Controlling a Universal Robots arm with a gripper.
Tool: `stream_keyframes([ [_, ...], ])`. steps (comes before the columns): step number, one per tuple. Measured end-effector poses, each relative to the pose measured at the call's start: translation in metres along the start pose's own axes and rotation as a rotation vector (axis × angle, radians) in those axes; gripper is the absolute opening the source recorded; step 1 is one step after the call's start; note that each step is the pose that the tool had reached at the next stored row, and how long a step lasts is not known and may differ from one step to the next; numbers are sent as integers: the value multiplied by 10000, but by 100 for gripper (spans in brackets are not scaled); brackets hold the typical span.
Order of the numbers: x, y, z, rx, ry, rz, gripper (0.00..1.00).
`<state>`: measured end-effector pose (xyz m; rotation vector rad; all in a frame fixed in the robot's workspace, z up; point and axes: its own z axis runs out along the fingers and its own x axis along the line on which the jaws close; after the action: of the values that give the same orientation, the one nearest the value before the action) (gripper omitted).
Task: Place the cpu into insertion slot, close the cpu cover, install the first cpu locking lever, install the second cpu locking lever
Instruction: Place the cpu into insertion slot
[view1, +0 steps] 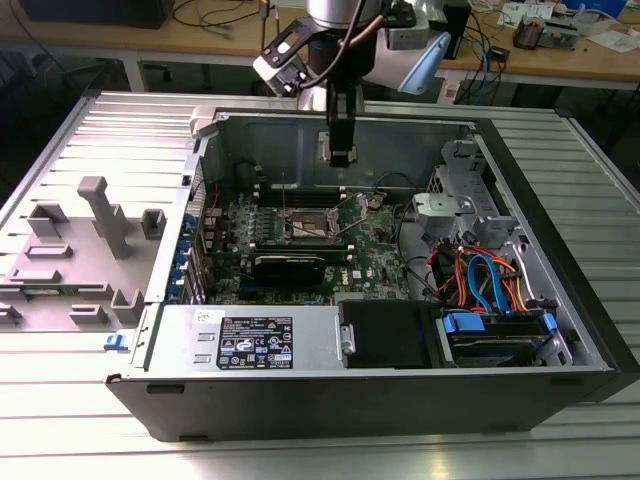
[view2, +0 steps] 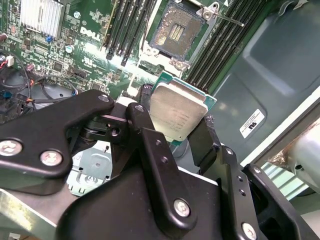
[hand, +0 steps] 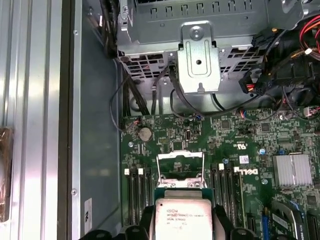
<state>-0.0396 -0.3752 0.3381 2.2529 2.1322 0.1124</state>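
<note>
Silver cpu (view2: 180, 107) gripped in the hand (view2: 173, 120), apparently above the insertion slot (view2: 175, 32).

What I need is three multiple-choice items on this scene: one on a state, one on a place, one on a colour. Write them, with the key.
1. The insertion slot is: A) empty, B) filled by a chip, C) hidden under a heatsink.
2. The cpu sits: A) in the slot, B) between the jaws, over the circuit board, C) on the table.
3. The circuit board is: A) red, B) green, C) white.
Key: 1 A, its dark centre lies bare; 2 B, the jaws stand shut on its edges; 3 B, green shows all around the slot.
</note>
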Motion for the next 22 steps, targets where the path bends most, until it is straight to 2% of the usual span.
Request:
stream_keyframes([
  [5, -3, -31, 41, 7, 29, -253, 55],
  [6, -4, -55, 53, 8, 30, -268, 55],
  [8, -12, -180, 78, 10, 36, -270, 55],
  [9, -14, -203, 82, 10, 38, -271, 55],
  [22, -15, -225, 89, 13, 45, -286, 55],
])
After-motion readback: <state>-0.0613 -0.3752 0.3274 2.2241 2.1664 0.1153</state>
